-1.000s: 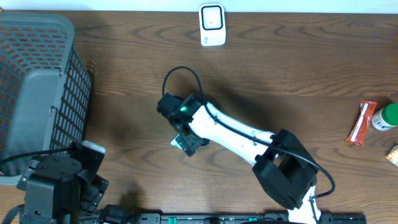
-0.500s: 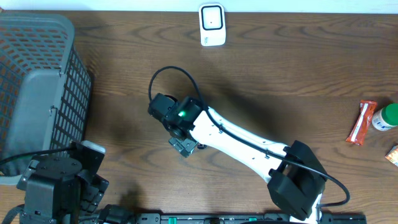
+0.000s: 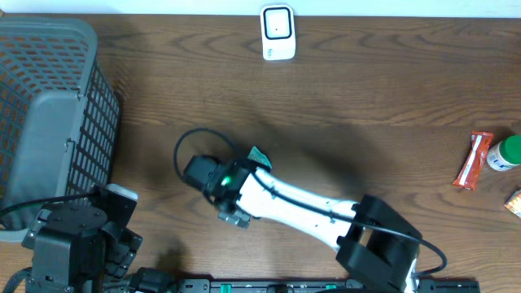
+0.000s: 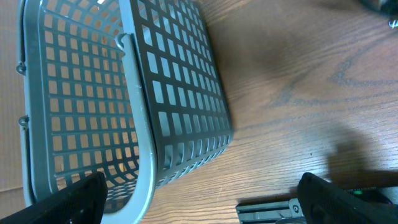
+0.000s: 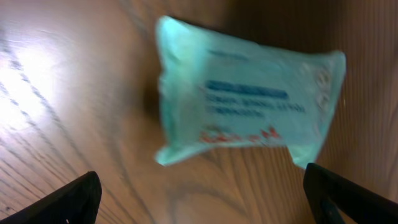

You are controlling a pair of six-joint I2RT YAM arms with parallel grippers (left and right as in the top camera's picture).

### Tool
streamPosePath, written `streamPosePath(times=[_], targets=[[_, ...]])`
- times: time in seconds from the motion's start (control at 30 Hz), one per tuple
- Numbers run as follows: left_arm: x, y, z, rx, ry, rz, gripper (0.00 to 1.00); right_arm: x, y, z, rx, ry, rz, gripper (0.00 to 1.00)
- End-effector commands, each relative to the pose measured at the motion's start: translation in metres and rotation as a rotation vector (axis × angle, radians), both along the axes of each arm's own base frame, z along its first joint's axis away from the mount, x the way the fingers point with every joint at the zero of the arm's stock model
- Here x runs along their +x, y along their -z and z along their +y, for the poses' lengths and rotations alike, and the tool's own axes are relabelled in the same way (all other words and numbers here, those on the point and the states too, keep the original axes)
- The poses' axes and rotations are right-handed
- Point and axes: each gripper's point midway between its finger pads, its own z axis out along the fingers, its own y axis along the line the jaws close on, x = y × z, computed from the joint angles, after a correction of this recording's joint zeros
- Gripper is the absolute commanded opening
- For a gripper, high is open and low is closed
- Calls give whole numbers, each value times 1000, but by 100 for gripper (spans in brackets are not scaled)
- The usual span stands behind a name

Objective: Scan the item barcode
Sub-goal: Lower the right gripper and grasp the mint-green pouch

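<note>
Along the left edge stands a grey mesh basket (image 3: pixel 49 122), taking up that whole side of the wooden table (image 3: pixel 391 89). In the left wrist view its slatted wall (image 4: pixel 174 93) sits close beside the arm, with bare wood opening out to the right of it. The broad middle of the table is free. A small white scanner (image 3: pixel 278 32) sits at the far edge, well apart from everything else. By the right edge lie an orange-red wrapper (image 3: pixel 472 160) and a green-capped bottle (image 3: pixel 505 152), just beside each other.

The item is a pale teal packet (image 5: pixel 249 102), soft and pillow-shaped with crimped ends and blue and red print. It is too blurred to read, and I cannot make out a barcode. From overhead only a corner of the packet (image 3: pixel 259 154) peeks out beside the white right arm, left of centre.

The left gripper (image 4: pixel 199 183) hangs at the near left corner with its fingers spread wide and nothing between them. The right gripper (image 5: pixel 199 180) is also spread wide, and the packet lies flat on the wood ahead of it, untouched.
</note>
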Motion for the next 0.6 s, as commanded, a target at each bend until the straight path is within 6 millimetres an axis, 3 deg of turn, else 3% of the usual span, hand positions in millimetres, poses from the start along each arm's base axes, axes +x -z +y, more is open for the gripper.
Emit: streamPosePath(times=[0.0, 0.17, 0.57], targets=[[0, -2, 0, -8, -10, -8, 98, -3, 5, -3, -72, -81, -73, 99], [0, -2, 0, -9, -10, -8, 98, 7, 17, -10, -146, -100, -187, 99], [0, -2, 0, -9, -10, -8, 98, 28, 54, -13, -271, -155, -279, 97]])
